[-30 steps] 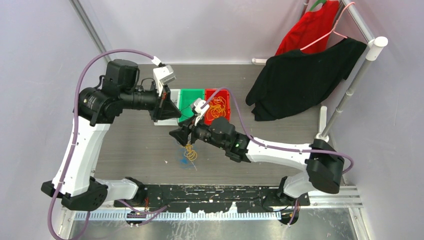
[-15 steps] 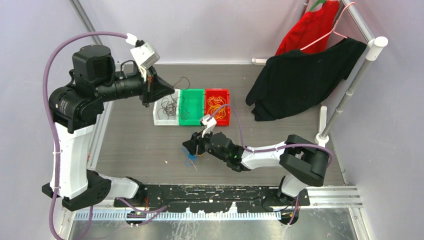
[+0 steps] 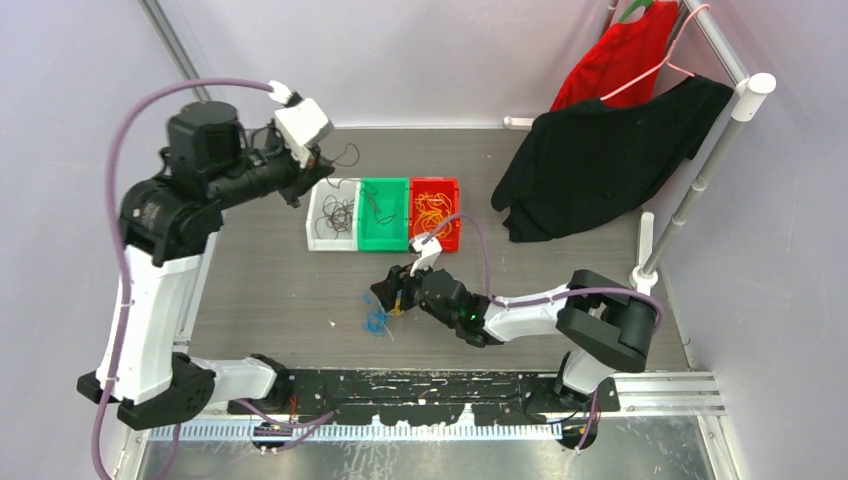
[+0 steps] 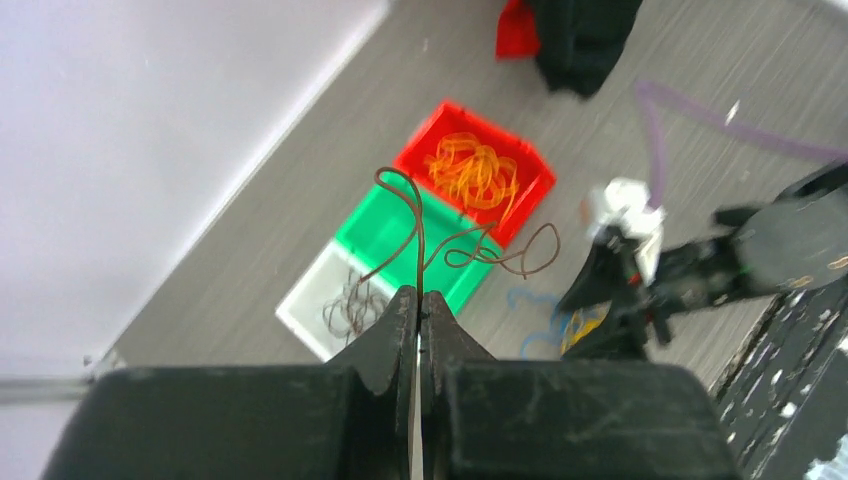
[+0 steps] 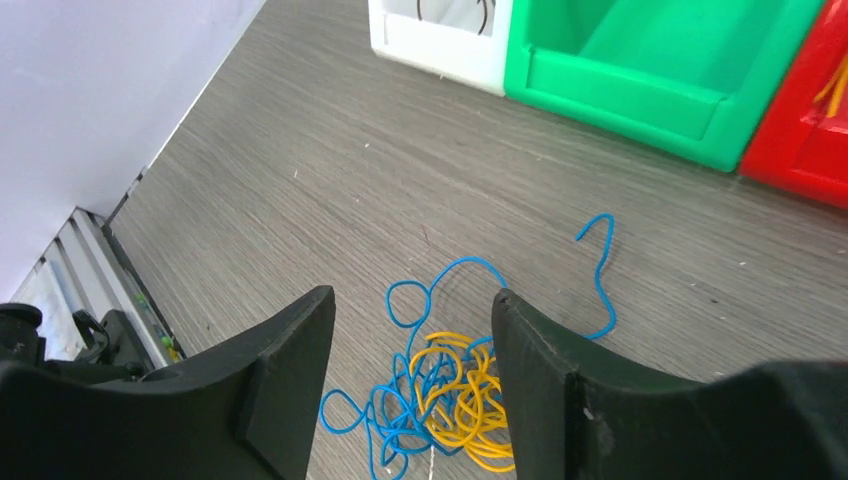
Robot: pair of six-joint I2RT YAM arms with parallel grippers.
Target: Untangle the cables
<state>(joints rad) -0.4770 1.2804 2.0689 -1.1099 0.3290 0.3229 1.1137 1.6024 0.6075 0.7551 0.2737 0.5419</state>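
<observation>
My left gripper (image 4: 418,300) clamps one brown cable (image 4: 420,235), clear of the rest. My right gripper (image 5: 410,312) hangs spread over the blue-and-yellow tangle (image 5: 445,395), which is not yet separated.

**Table (image 3: 260,290): grey wood-grain top**
Row of three, touching, toward the far edge: white bin (image 3: 318,241), green bin (image 3: 384,245), red bin (image 3: 457,214). Blue and yellow cables (image 5: 440,395) in one tangled heap on the bare top, nearer side, apart from the bins.

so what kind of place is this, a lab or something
Probably a robotics lab cell: left arm and right arm bolted to a walled-in table, colour bins holding cables, clothes on a rack.
</observation>
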